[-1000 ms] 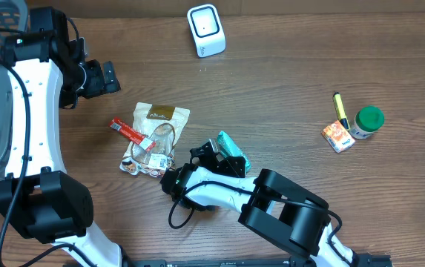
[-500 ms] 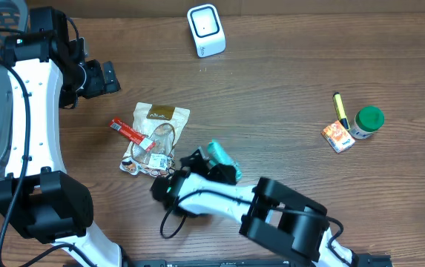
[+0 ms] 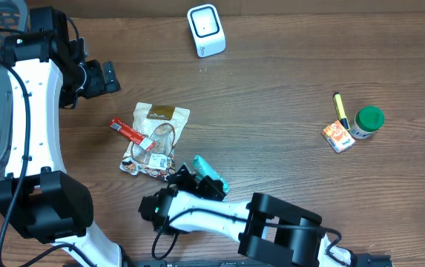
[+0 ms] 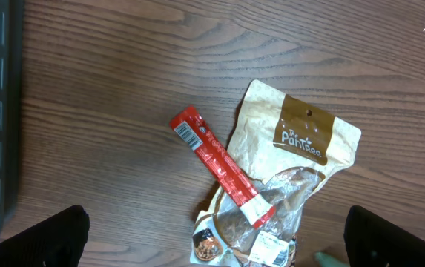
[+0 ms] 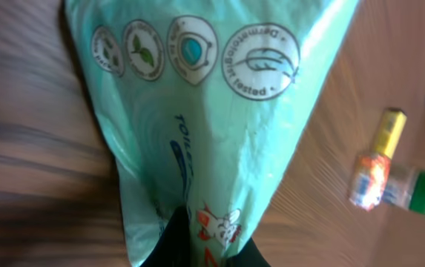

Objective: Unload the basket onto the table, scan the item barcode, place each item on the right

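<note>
Leftward since a second ago goes the green packet (image 3: pixel 204 164), now just beside the snack bag (image 3: pixel 156 133) and pinched by the right gripper (image 3: pixel 197 178), fingers closed on it, while the left gripper (image 3: pixel 110 76) hangs wide open and empty; grasping looks done, carrying it to the far scanner (image 3: pixel 205 30) remains.

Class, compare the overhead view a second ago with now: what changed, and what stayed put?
The right tool, carrying the green packet, swung left and down the picture, ending beside the snack pouch, and its jaws clamped shut on the packet. The left tool stayed open and still. The scanner, pouch and red stick did not move.
</note>
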